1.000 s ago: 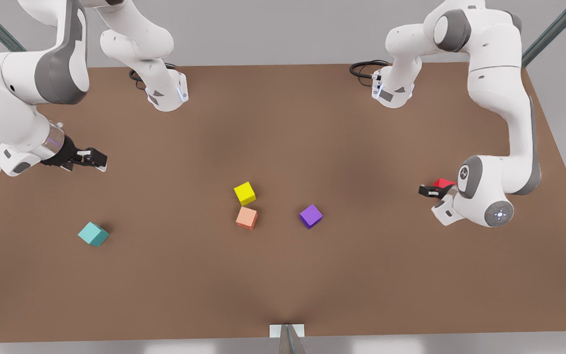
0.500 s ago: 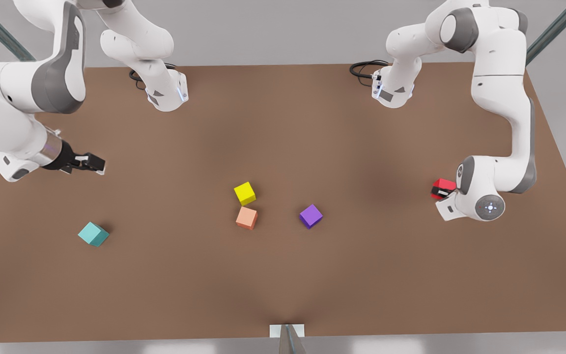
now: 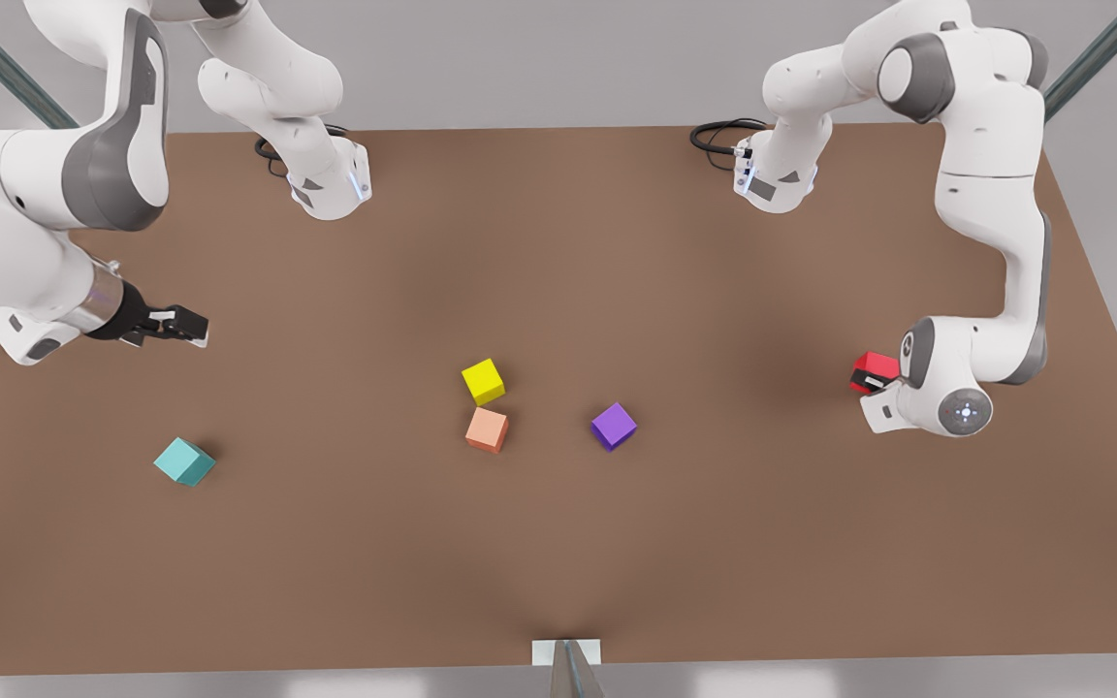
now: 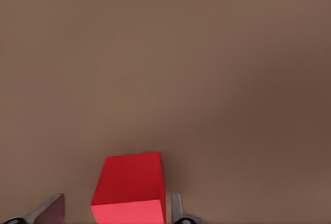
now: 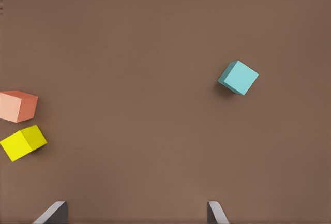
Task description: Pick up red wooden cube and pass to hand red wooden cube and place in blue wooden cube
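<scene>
The red wooden cube [image 3: 875,364] rests on the brown table [image 3: 558,242] at the front view's right. My left gripper [image 3: 869,380] is down around it. In the left wrist view the red wooden cube [image 4: 132,185] lies between the fingers of the left gripper [image 4: 116,204], which is open: one finger is close to a face and the other stands off with a gap. The blue wooden cube [image 3: 184,461], teal in colour, sits at the front view's lower left. My right gripper [image 3: 192,328] hovers open above and behind it. The right wrist view shows the blue wooden cube [image 5: 238,77] beyond the right gripper [image 5: 135,211].
A yellow cube [image 3: 484,381] and a salmon cube [image 3: 487,429] sit close together near the table's middle, with a purple cube [image 3: 614,427] to their right. Both arm bases [image 3: 331,184] stand at the back edge. A black cable [image 3: 718,136] loops by the right base.
The left gripper has dropped down over the red cube, which now lies between its fingers. The right arm has shifted only slightly.
</scene>
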Controlling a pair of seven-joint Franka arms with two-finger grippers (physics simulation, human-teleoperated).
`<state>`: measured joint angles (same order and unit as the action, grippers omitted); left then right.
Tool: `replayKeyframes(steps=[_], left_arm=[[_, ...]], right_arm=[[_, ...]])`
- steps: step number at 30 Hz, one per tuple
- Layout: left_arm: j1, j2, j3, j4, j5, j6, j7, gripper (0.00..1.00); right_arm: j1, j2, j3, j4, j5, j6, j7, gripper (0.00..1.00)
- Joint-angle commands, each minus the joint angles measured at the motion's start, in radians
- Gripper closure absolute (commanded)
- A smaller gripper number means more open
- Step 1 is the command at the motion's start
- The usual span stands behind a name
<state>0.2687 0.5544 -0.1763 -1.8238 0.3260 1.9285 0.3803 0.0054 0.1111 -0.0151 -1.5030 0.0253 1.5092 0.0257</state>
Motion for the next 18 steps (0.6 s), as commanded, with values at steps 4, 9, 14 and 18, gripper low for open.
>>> replayKeyframes(steps=[4, 9, 14, 18], left_arm=[[0.011, 0.016, 0.0, -0.003, 0.002, 0.02, 0.077, 0.0], [0.024, 0.013, 0.0, -0.055, 0.004, 0.089, 0.077, 0.0], [0.03, 0.016, 0.001, -0.078, 0.027, 0.125, 0.063, 0.0], [0.05, 0.016, 0.001, -0.098, 0.027, 0.149, 0.054, 0.0]], right_arm=[[-0.005, 0.001, 0.0, -0.002, 0.002, -0.003, -0.049, 0.0], [-0.009, 0.005, 0.0, -0.002, 0.005, -0.003, -0.052, 0.0], [-0.009, 0.005, 0.0, -0.002, 0.007, -0.003, -0.052, 0.0], [-0.009, 0.005, 0.0, -0.002, 0.007, -0.003, -0.053, 0.0]])
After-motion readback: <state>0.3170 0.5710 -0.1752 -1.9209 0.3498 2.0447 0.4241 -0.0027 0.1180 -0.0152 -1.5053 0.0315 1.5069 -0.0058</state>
